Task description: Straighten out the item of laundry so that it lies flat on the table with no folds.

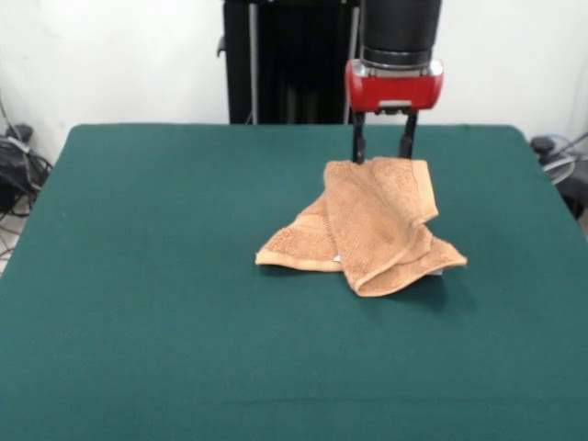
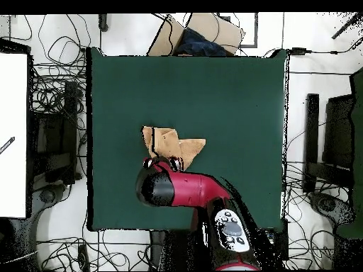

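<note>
The tan terry towel [image 1: 367,230] lies crumpled and folded over itself near the middle of the dark-green table [image 1: 138,276]. One flap rises toward the far side and a corner sticks out at each lower side. My gripper [image 1: 382,156] stands upright at the towel's far edge. Its two black fingers [image 1: 358,142] are apart, with green table showing between them, and their tips are hidden behind the towel's top edge. In the overhead view the towel [image 2: 181,145] shows just beyond the gripper [image 2: 162,163]. The white tags are partly hidden.
The red and black arm [image 2: 191,191] reaches in from the table's robot side. Cables and equipment [image 2: 49,142] lie on the floor around the table. A cardboard box and dark cloth [image 2: 198,35] sit beyond the far edge in the overhead view.
</note>
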`<state>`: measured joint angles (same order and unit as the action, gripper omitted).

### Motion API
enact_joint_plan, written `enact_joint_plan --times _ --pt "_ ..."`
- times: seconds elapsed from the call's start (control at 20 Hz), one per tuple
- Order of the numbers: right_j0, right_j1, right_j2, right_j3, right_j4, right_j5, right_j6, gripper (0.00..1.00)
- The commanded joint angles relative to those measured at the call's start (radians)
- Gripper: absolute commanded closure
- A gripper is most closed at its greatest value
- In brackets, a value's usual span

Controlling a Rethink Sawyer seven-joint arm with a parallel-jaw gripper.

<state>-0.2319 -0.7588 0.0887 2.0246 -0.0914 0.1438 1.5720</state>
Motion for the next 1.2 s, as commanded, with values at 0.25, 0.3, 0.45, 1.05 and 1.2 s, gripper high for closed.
enact_joint_plan --times 0.25,0.3,0.45,1.05,1.2 --pt "0.051 0.007 0.079 -0.065 0.022 0.123 0.116 0.00" --pt "0.056 0.003 0.071 -0.065 0.021 0.126 0.118 0.00" --pt "0.076 0.013 0.041 -0.088 0.018 0.131 0.123 0.00" --pt "0.068 0.117 0.025 -0.325 0.034 0.278 0.093 0.00" --pt "0.067 0.163 0.035 -0.409 0.041 0.321 0.096 0.00"
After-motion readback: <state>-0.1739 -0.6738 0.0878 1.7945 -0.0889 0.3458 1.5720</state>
